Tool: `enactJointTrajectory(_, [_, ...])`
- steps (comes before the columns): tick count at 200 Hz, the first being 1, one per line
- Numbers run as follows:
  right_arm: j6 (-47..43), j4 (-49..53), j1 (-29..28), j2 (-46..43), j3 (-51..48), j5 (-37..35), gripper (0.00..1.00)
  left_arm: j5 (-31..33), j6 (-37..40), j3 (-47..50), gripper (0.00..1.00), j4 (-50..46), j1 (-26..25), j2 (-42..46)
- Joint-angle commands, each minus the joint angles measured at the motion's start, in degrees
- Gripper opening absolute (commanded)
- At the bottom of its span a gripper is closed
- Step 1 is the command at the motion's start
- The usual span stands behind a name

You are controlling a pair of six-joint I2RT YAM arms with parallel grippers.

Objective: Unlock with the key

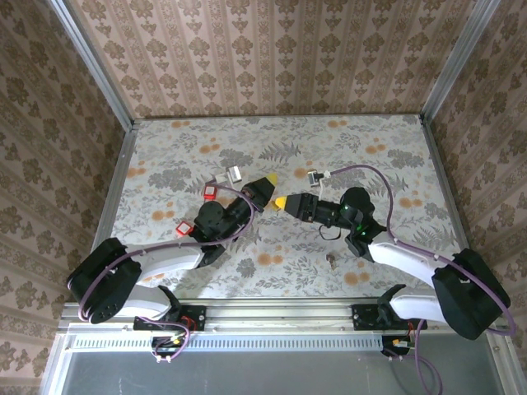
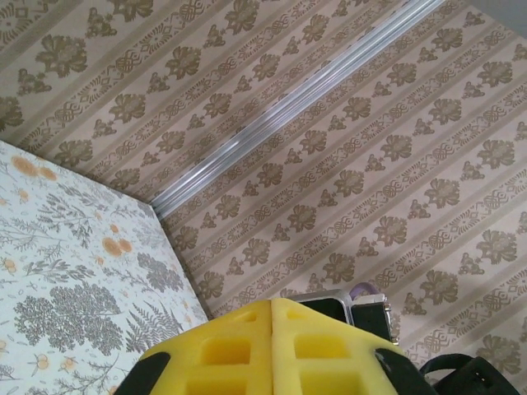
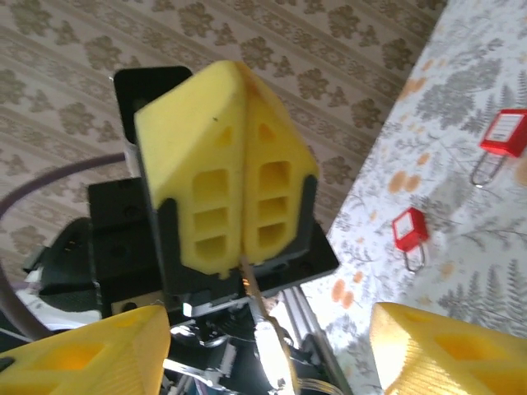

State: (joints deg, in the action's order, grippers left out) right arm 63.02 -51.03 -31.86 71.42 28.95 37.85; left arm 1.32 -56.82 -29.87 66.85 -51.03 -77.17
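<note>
counter [image 1: 387, 148]: busy print, could mask small parts | left gripper [image 1: 265, 183]: jaws clenched, apparently on the key | right gripper [image 1: 283, 202]: jaws released, close to the left, clash risk | padlocks [image 1: 210, 192] [image 1: 184, 229]: loose, may skid under key push | key [image 1: 332, 260]: likely the thin metal piece held up in the left gripper, may slip from a pinch

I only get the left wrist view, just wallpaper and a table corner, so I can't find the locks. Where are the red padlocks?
Observer: Both red padlocks lie on the table just left of the left arm's wrist, one farther out, one nearer.
Operator: And the key?
Observer: The key is in the left gripper, held up in front of the right gripper.
Operator: Is the right gripper open?
Observer: Yes, the right gripper is open, facing the left gripper tip to tip.
</note>
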Motion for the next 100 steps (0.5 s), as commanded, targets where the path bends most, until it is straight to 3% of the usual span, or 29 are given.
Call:
enactJointTrajectory(1, [3.7, -9.6, -0.9, 2.2, -1.1, 0.8, 0.61, 2.2, 1.8, 0.9, 0.0, 4.5, -0.6, 0.2])
enactJointTrajectory(100, [6.9, -15.8, -2.9, 5.9, -1.3, 1.1, 0.41, 9.9, 3.6, 3.2, 0.0, 6.5, -2.7, 1.6])
